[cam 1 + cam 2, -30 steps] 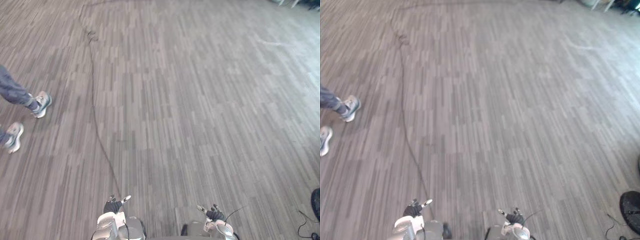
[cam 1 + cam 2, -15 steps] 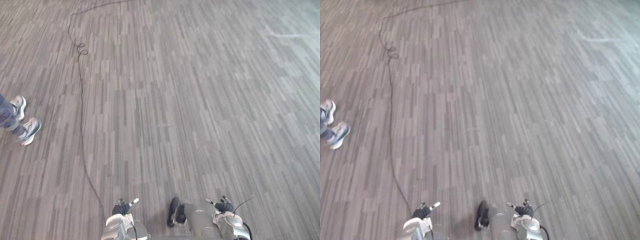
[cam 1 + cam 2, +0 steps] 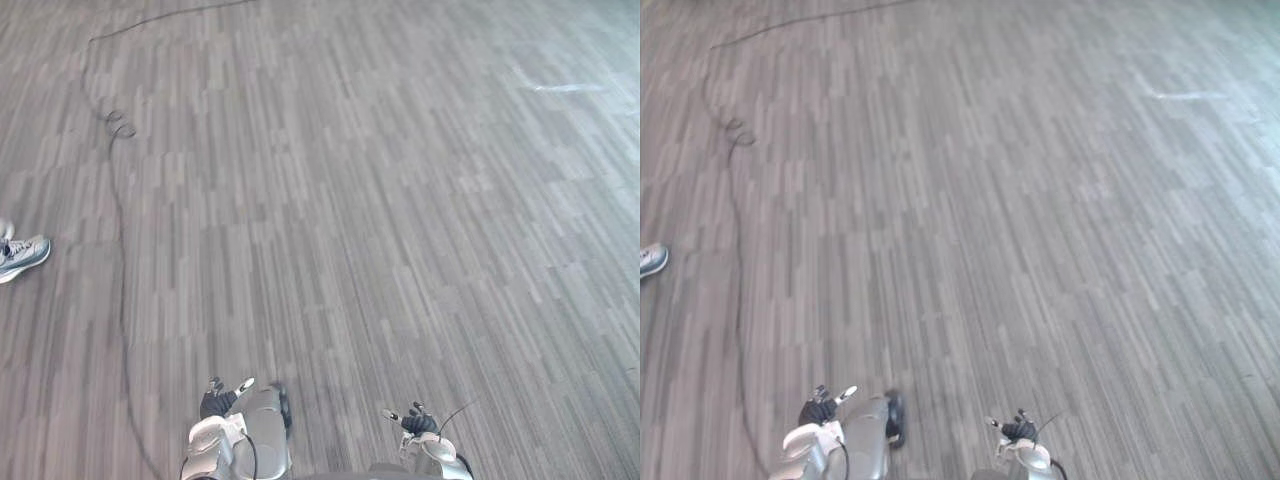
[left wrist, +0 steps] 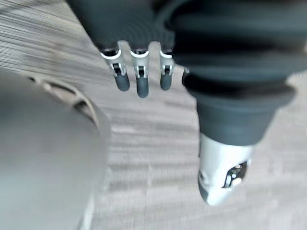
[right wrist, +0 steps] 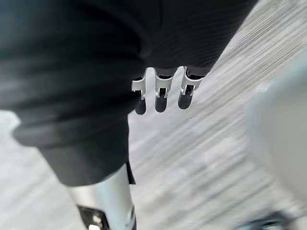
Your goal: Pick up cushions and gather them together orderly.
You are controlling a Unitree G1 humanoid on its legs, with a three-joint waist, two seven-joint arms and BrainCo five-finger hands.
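Our left robot hand [image 3: 222, 398] and right robot hand [image 3: 415, 423] hang spread and empty. We should cross the floor [image 3: 350, 200] steadily, seeking cushions and avoiding the person's shoe [image 3: 22, 255] at left.

a grey plank floor [image 3: 360, 200] stretches far ahead. at the near edge the left hand [image 3: 218, 402] hangs on the left and the right hand [image 3: 417, 423] on the right, well apart, both with loose fingers and nothing in them. at the left edge a person's grey shoe [image 3: 24, 256] rests on the floor. a pale streak [image 3: 560, 88] marks the boards far right.
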